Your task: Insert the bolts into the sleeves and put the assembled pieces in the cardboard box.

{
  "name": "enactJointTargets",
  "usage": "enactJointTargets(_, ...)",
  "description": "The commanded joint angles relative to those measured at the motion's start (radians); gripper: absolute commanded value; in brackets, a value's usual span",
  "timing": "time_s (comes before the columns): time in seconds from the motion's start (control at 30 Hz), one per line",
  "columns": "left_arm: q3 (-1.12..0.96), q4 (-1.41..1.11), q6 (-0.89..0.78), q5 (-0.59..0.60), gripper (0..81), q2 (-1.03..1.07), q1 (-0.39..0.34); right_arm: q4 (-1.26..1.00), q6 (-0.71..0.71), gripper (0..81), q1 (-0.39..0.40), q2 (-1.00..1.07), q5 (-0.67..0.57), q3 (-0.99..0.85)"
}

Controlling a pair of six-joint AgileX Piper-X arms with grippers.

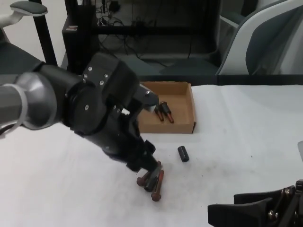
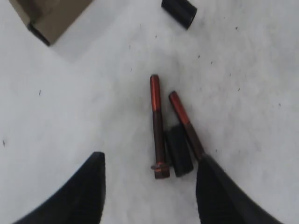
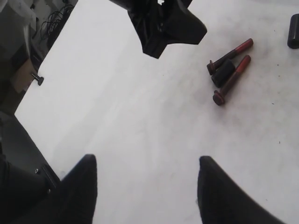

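**Parts cluster beneath the left arm.** Two red bolts (image 2: pixel 157 126) and one black sleeve (image 2: pixel 180 151) lie close together on the white bench (image 1: pixel 246 132). The sleeve is lodged between the two shafts near their head ends, touching or almost touching both.

The left gripper (image 2: pixel 148 161) hangs directly over this cluster with its jaws spread wide. One finger (image 2: pixel 219 196) is close to the head end of the outer bolt.

A second sleeve (image 1: pixel 183 153) lies apart, between the cluster and the cardboard box (image 1: pixel 165 126), which already holds assembled pieces (image 1: pixel 164 112). The right gripper (image 3: pixel 145 161), likewise wide open and empty, hangs high at the near edge of the bench, well apart from the parts.

Probable hazards:
- Jaws closing across the whole cluster would pinch several parts at once rather than one.
- A finger landing on a shaft could roll a bolt or the sleeve away over the smooth surface.
- A bolt seized near one end may tilt, spoiling alignment with a sleeve bore.
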Motion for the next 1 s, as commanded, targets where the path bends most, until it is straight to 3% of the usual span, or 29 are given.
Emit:
enactJointTargets(0.0, -0.032, 0.004, 0.042, 0.032, 57.4, 0.037, 0.006, -0.024, 0.001, 62.4, 0.001, -0.001, -0.009, -0.001)
enactJointTargets(0.17, -0.109, 0.083, 0.073, 0.028, 56.6, 0.107, 0.017, -0.027, 0.001, 62.4, 0.001, -0.001, -0.009, -0.001)
enactJointTargets(0.37, -0.181, 0.095, 0.108, 0.033, 43.5, 0.16, 0.016, -0.027, 0.001, 62.4, 0.001, -0.001, -0.009, -0.001)
enactJointTargets(0.97, -0.184, 0.203, 0.208, 0.045, 43.4, 0.197, 0.014, -0.026, 0.001, 62.4, 0.001, -0.001, -0.032, -0.001)
